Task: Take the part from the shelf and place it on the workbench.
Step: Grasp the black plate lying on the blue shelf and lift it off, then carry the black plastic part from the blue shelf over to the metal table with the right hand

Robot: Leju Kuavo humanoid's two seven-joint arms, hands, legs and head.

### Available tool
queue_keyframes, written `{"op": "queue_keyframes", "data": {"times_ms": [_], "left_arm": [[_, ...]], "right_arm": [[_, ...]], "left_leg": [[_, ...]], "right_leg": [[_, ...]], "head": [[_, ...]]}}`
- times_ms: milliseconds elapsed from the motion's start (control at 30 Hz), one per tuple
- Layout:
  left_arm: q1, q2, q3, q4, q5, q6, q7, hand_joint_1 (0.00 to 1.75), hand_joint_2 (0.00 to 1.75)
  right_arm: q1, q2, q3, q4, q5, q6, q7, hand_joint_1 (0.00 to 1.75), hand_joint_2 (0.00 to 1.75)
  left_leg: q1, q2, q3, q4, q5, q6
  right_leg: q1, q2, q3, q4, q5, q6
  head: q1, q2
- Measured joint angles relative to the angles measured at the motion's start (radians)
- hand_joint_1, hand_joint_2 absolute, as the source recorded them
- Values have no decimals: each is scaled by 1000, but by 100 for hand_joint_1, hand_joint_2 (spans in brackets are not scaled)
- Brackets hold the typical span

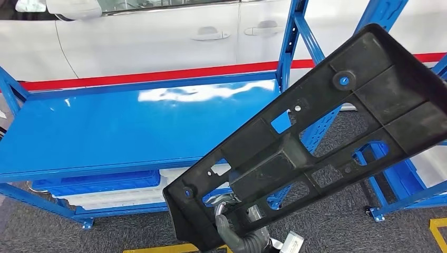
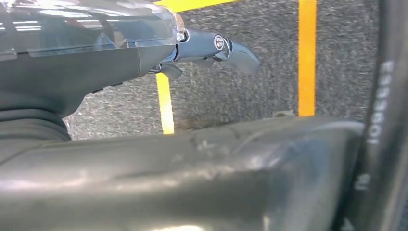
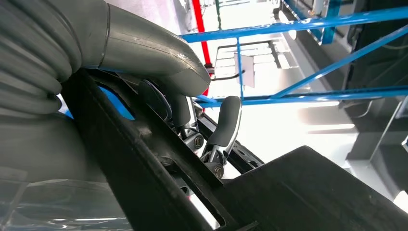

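Black plastic part (image 1: 316, 142) held up before the blue shelf (image 1: 132, 126).
Right hand (image 1: 240, 232) grips its near end; left hand (image 2: 211, 53) holds nothing, fingers apart.

A white car (image 1: 158, 37) stands beyond the hand, on the far side of the blue rack, its door handles (image 1: 210, 34) and a side mirror (image 1: 74, 8) showing. A red stripe (image 1: 158, 75) runs along its side. Grey carpet floor (image 1: 327, 221) lies below the hand, marked with yellow tape lines (image 2: 307, 53). Blue and white bins (image 1: 100, 187) sit low down, off to the hand's left.
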Motion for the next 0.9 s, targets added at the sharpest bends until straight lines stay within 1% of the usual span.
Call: {"op": "queue_keyframes", "data": {"times_ms": [33, 67, 100, 133, 167, 200, 233, 267, 300, 333, 367, 400, 433, 467, 500, 533, 567, 600, 633, 667, 700, 733, 767, 800, 833, 867, 900], "left_arm": [[0, 0, 0, 0, 0, 0, 0, 0, 0], [-1, 0, 0, 0, -1, 0, 0, 0, 0], [-1, 0, 0, 0, -1, 0, -1, 0, 0], [-2, 1, 0, 0, -2, 1, -1, 0, 0], [-2, 1, 0, -1, -3, 1, -2, 0, 0], [-3, 2, 0, -1, -3, 2, -3, 0, 0], [-3, 2, 0, -1, -4, 3, -4, 0, 0], [-4, 2, 1, -1, -4, 3, -4, 0, 0], [-4, 0, 1, -1, -4, 3, -4, 0, 0], [-5, 0, 1, -1, -4, 3, -4, 0, 0], [-5, -1, 1, 0, -4, 3, -4, 0, 0], [-5, -2, 1, 0, -4, 3, -4, 0, 0], [-3, -2, 1, 0, -4, 3, -4, 0, 0], [-1, -2, 1, 0, -4, 3, -4, 0, 0], [0, -2, 1, 0, -4, 3, -4, 0, 0], [0, -2, 1, 0, -5, 3, -4, 0, 0], [-2, -2, 1, 0, -5, 3, -4, 0, 0], [-3, -2, 1, 0, -5, 3, -4, 0, 0], [-5, -2, 1, 0, -5, 4, -4, 0, 0], [-5, -2, 1, -1, -5, 4, -5, 0, 0], [-5, -2, 2, -1, -5, 4, -5, 0, 0], [-6, -2, 2, -1, -6, 4, -6, 0, 0], [-6, -2, 2, -1, -6, 4, -6, 0, 0], [-7, -2, 2, -1, -7, 4, -6, 0, 0], [-7, -2, 2, -1, -8, 4, -6, 0, 0], [-6, -2, 2, -1, -9, 4, -6, 0, 0], [-3, -3, 2, 0, -10, 4, -6, 0, 0]], "right_arm": [[6, 0, -5, 0, -1, 1, 0, 175, 175], [12, 0, -10, -1, -1, 2, 0, 175, 175], [19, 0, -15, -3, -1, 3, 0, 175, 175], [25, 1, -20, -6, -1, 3, 0, 175, 175], [30, 2, -24, -9, -2, 3, 0, 175, 175], [34, 3, -29, -13, -3, 4, -1, 175, 175], [38, 4, -34, -16, -4, 4, -2, 175, 175], [43, 5, -39, -19, -4, 4, -2, 175, 175], [50, 5, -44, -21, -5, 4, -3, 175, 175], [56, 5, -50, -23, -6, 4, -4, 175, 175], [61, 5, -55, -24, -6, 4, -4, 175, 175], [63, 5, -59, -25, -7, 4, -4, 175, 175], [65, 5, -63, -25, -7, 4, -5, 175, 175], [66, 5, -66, -25, -7, 4, -5, 175, 175], [69, 5, -69, -25, -8, 4, -5, 175, 175], [73, 5, -73, -25, -9, 4, -5, 175, 175], [76, 5, -76, -25, -11, 4, -5, 175, 175], [79, 5, -79, -25, -13, 4, -5, 175, 175], [80, 5, -81, -25, -14, 4, -5, 175, 175], [81, 6, -83, -25, -16, 4, -5, 175, 175], [81, 7, -85, -25, -17, 4, -5, 175, 175], [83, 8, -88, -25, -17, 4, -5, 175, 175], [86, 9, -91, -25, -18, 5, -5, 175, 175], [91, 10, -94, -25, -18, 5, -6, 175, 175], [96, 10, -97, -25, -18, 5, -6, 175, 175], [100, 10, -99, -25, -18, 5, -6, 175, 175], [102, 11, -100, -25, -18, 5, -6, 175, 175]], "left_leg": [[-1, -1, 17, 13, 12, 4], [-5, -6, 50, -7, 40, 11], [-8, -18, 96, -54, 67, 21], [-13, -39, 153, -125, 78, 33], [-16, -59, 205, -199, 75, 42], [-20, -74, 239, -253, 66, 47], [-24, -80, 258, -288, 57, 51], [-26, -72, 260, -303, 61, 51], [-26, -60, 255, -308, 73, 54], [-24, -47, 250, -316, 87, 59], [-21, -33, 241, -325, 102, 65], [-19, -18, 230, -329, 116, 69], [-20, -4, 216, -330, 128, 72], [-20, 12, 201, -328, 139, 72], [-21, 28, 185, -323, 148, 71], [-20, 43, 168, -317, 156, 68], [-19, 56, 150, -308, 164, 64], [-18, 68, 131, -297, 169, 60], [-19, 78, 114, -284, 172, 55], [-19, 88, 100, -270, 174, 49], [-20, 97, 90, -257, 178, 42], [-21, 107, 83, -249, 183, 35], [-19, 117, 78, -244, 189, 27], [-15, 120, 73, -242, 193, 18], [-12, 108, 67, -235, 182, 10], [-8, 84, 59, -216, 153, 4], [-6, 53, 48, -178, 106, -1]], "right_leg": [[3, 7, -17, 2, 12, 0], [6, 15, -34, 4, 24, 1], [8, 24, -49, 5, 36, 2], [10, 33, -60, 7, 47, 5], [11, 41, -69, 7, 58, 8], [10, 48, -74, 6, 70, 13], [7, 56, -77, 3, 82, 19], [5, 67, -79, -3, 96, 27], [3, 72, -82, -6, 102, 33], [3, 66, -88, -1, 91, 39], [5, 52, -98, 21, 58, 43], [4, 32, -111, 64, 6, 45], [3, 13, -126, 121, -50, 49], [0, 2, -137, 184, -91, 54], [-4, -3, -141, 237, -103, 60], [-9, -7, -134, 267, -89, 65], [-14, -12, -113, 267, -60, 70], [-19, -24, -75, 237, -33, 75], [-22, -46, -21, 182, -24, 79], [-21, -68, 34, 115, -33, 79], [-19, -84, 73, 57, -52, 76], [-15, -90, 94, 19, -70, 69], [-11, -83, 94, 2, -76, 59], [-10, -73, 84, -2, -72, 46], [-9, -64, 73, -1, -62, 35], [-9, -56, 62, -3, -51, 24], [-8, -47, 49, -4, -38, 15]], "head": [[0, 0], [0, 0], [0, 0], [0, 0], [0, 0], [0, 0], [0, 0], [0, 0], [0, 0], [0, 0], [0, 0], [0, 0], [0, 0], [0, 0], [0, 0], [0, 0], [0, 0], [0, 0], [0, 0], [0, 0], [0, 0], [0, 0], [-1, 0], [0, 0], [-1, 0], [-1, 0], [-1, 0]]}}
